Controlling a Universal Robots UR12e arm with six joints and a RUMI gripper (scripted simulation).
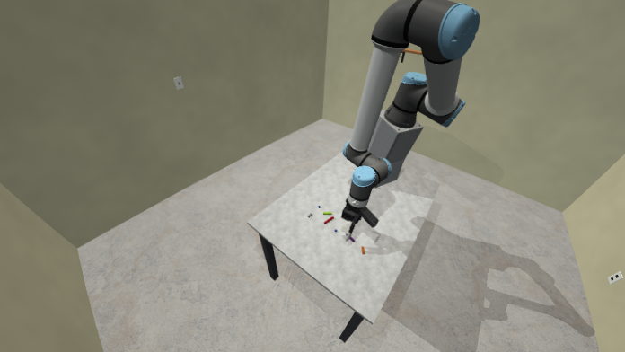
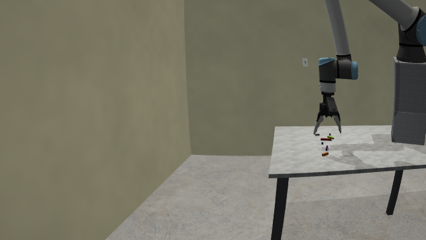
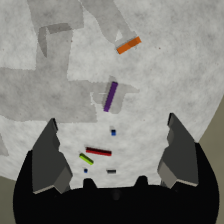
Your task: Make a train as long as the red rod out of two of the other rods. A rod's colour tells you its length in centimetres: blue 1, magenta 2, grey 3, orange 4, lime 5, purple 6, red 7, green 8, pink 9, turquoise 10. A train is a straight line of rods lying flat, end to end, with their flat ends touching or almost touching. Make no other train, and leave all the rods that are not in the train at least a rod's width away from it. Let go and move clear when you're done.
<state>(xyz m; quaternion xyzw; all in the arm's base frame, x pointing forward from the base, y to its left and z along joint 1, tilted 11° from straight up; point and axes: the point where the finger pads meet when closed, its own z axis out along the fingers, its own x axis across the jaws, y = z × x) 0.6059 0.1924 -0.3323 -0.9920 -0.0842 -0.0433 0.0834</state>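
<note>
My gripper (image 2: 327,133) (image 3: 112,116) is open and empty, above the table. A purple rod (image 1: 352,239) (image 2: 327,147) (image 3: 110,96) lies flat, just ahead of the fingers in the wrist view. An orange rod (image 1: 363,250) (image 2: 325,153) (image 3: 129,45) lies beyond it. One blue rod (image 1: 335,231) (image 2: 322,143) (image 3: 113,132) lies between the purple rod and the red rod (image 1: 329,220) (image 2: 325,139) (image 3: 99,151). A lime rod (image 1: 328,213) (image 2: 330,137) (image 3: 86,159) lies close beside the red one. A second blue rod (image 1: 319,206) (image 2: 330,134) (image 3: 85,170) and a grey rod (image 1: 310,215) (image 2: 317,135) (image 3: 111,171) lie apart. No rods touch end to end.
The table (image 1: 287,233) (image 2: 294,159) bears all the rods. The arm's grey pedestal (image 1: 391,139) (image 2: 408,101) stands at the table's far side in the top view. Shadows of the arm fall across the table near the purple rod.
</note>
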